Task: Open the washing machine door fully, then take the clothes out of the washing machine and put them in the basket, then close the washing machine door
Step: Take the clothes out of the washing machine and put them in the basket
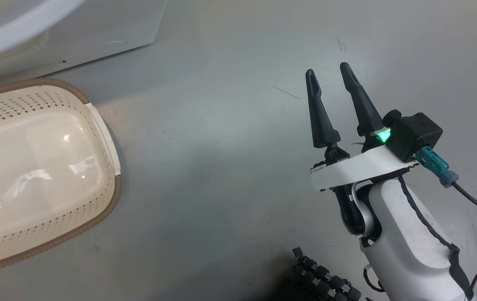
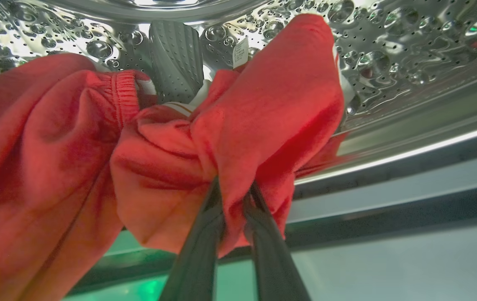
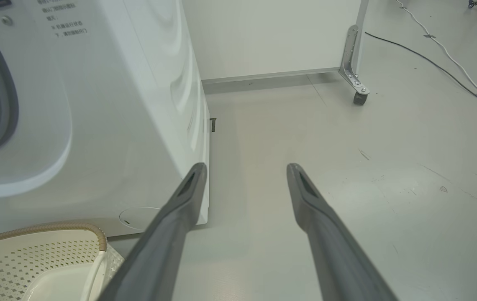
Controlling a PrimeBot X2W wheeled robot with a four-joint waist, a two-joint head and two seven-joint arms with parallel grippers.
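Left end effector (image 2: 234,188): reaches into the drum (image 2: 389,50) of the one washing machine (image 3: 117,104), fingers narrow, pinching a fold of the red clothes (image 2: 263,104). Garment count: cannot tell, one bunched mass. Right end effector (image 1: 327,70): forearm angled over the floor (image 1: 221,167), fingers spread wide, holding nothing. One basket (image 1: 115,196) sits on the floor just beside the machine front.

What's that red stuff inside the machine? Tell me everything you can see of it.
The clothes are bright red soft fabric, bunched and creased, with a ribbed edge, some white trim and a small white label. They lie against the shiny dimpled drum. The left gripper has its two dark fingers pinched shut on one fold near the drum's mouth.
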